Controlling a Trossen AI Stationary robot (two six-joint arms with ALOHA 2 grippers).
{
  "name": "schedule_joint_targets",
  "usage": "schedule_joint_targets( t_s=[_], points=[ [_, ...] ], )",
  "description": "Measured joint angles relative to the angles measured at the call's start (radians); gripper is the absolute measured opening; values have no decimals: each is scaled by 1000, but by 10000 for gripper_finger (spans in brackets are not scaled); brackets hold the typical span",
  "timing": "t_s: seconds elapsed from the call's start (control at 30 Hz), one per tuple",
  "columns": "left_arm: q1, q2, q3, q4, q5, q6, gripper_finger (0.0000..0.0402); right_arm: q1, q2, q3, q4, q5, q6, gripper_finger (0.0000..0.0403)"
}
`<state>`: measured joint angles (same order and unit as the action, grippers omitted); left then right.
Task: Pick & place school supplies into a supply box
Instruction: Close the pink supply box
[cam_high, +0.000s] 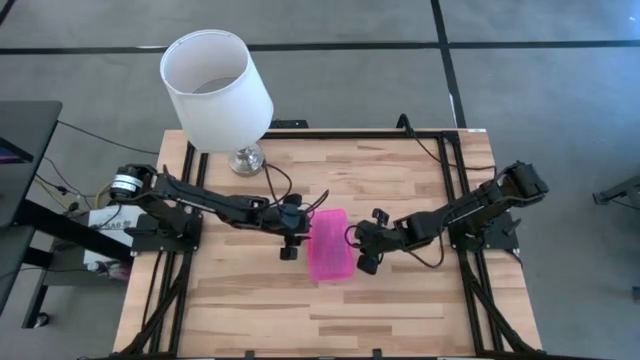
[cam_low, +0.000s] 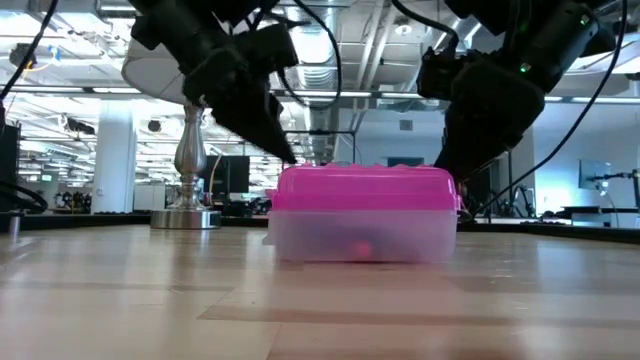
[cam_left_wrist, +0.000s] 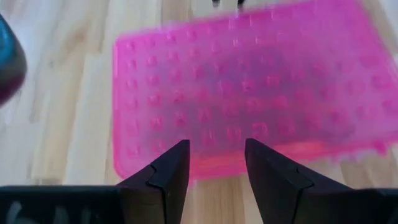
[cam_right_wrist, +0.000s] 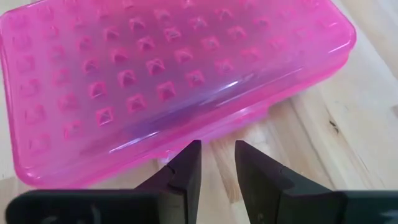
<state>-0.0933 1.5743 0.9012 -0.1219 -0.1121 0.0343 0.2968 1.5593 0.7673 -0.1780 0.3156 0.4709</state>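
The supply box (cam_high: 331, 245) lies flat and shut in the middle of the table. Its pink studded lid (cam_right_wrist: 155, 68) faces up, over a clear base (cam_low: 362, 238). A pinkish shape shows dimly through the base; no other school supplies are in view. My left gripper (cam_left_wrist: 217, 149) is open at the box's left long side, slanting down toward the lid's edge. My right gripper (cam_right_wrist: 217, 149) is slightly open at the box's right long side, near its middle. My left gripper's fingertips (cam_left_wrist: 177, 152) stand at the lid's left edge (cam_left_wrist: 211, 163), and I cannot tell whether they touch it. My right gripper's fingertips (cam_right_wrist: 193, 152) stand at the box's right edge (cam_right_wrist: 211, 127), and I cannot tell whether they touch it.
A white lampshade (cam_high: 215, 85) on a metal lamp base (cam_high: 246, 158) stands at the table's far left, behind my left arm. Bare wood lies on the near side of the box (cam_high: 330, 320). Black frame rails run along the table's left and right edges.
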Motion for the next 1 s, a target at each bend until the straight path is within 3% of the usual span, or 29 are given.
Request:
schedule_joint_targets(
  t_s=[0.37, 1.0],
  points=[
    [0, 61, 0, 8, 46, -10, 151, 36, 0, 0, 53, -11, 19, 91],
    [45, 62, 0, 8, 20, 9, 151, 44, 0, 0, 65, -30, 34, 91]
  ],
)
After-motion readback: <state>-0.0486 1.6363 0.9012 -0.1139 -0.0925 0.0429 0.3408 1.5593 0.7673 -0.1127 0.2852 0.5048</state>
